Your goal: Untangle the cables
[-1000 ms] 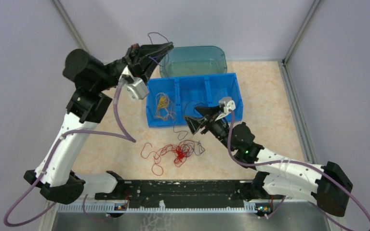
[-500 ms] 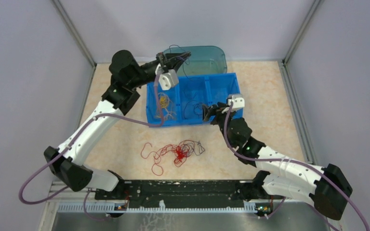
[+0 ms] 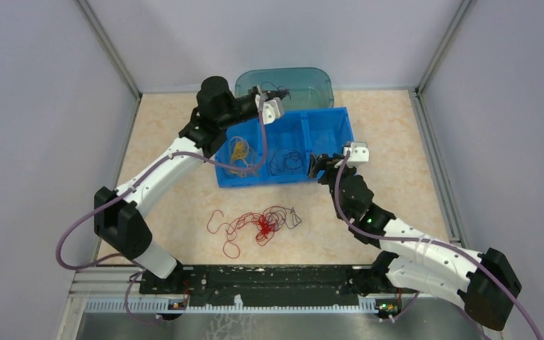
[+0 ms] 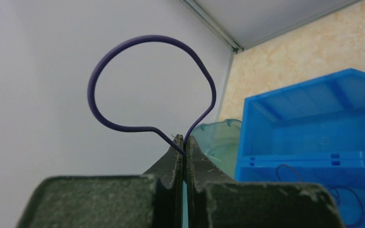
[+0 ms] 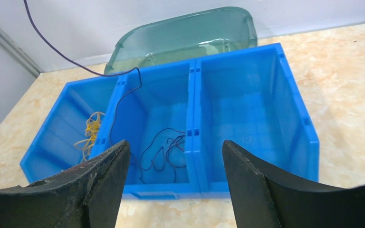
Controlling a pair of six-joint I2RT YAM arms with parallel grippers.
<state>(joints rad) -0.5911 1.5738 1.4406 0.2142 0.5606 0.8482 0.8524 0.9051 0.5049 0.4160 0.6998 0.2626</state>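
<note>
Top external: cables (image 3: 262, 225) lie near bin's (image 3: 329, 131) front wall.

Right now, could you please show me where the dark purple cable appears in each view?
Top external: purple cable coiled in the blue bin's middle compartment.
Left wrist: its loop stands above the shut left gripper.
Right wrist: the cable hangs into that compartment.
Shared landmark: the blue bin.
</note>
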